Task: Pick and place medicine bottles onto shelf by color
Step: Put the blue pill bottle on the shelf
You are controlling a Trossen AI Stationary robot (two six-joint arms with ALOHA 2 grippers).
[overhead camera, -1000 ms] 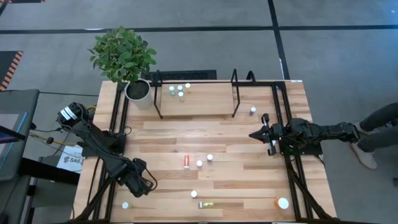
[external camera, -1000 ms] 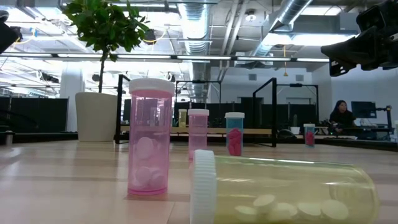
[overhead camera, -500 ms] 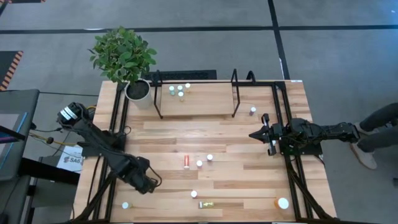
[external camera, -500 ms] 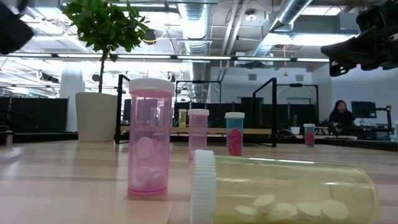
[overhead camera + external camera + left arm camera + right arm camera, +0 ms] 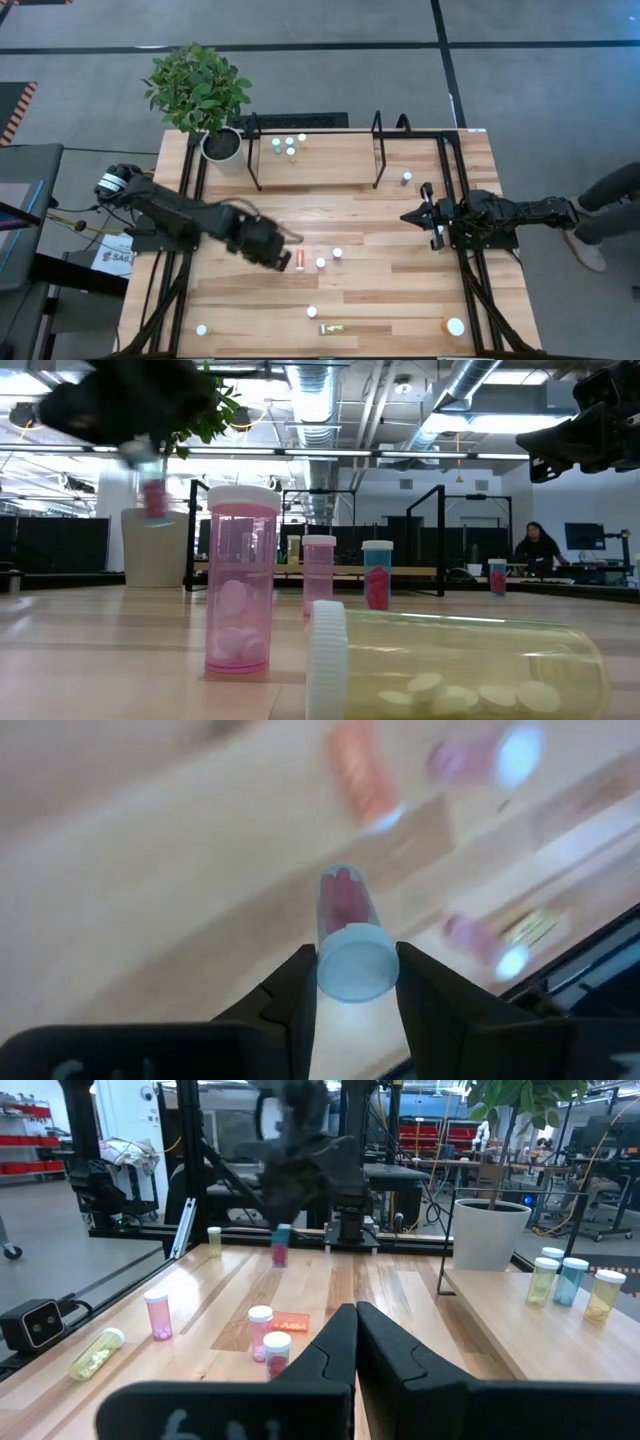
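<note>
My left gripper (image 5: 284, 256) is over the table's middle, shut on a small clear bottle with red pills and a pale cap (image 5: 348, 920); the bottle also shows in the low view (image 5: 153, 495). A red bottle (image 5: 300, 260) lies on its side just right of the gripper, with two white-capped bottles (image 5: 321, 263) standing beside it. The shelf (image 5: 330, 165) at the far edge carries several bottles (image 5: 289, 146) near its left end. My right gripper (image 5: 412, 216) waits shut at the right, above the table. My left gripper pinches the bottle's cap (image 5: 352, 982) between its two fingers, one on each side. The fingers come from above. The bottle's body reaches away past the fingertips and hangs below them, clear of the table (image 5: 153, 495).
A potted plant (image 5: 200, 95) stands at the far left corner. One bottle (image 5: 406, 178) stands right of the shelf. Near the front edge are a white-capped bottle (image 5: 312, 312), a lying yellow one (image 5: 332, 328), a larger orange one (image 5: 452, 326) and one at the left (image 5: 201, 329).
My left gripper has swung from the table's near left toward the right and far side, to the middle beside the lying red bottle, with the small bottle lifted clear. The bottles on the table have stayed in place.
</note>
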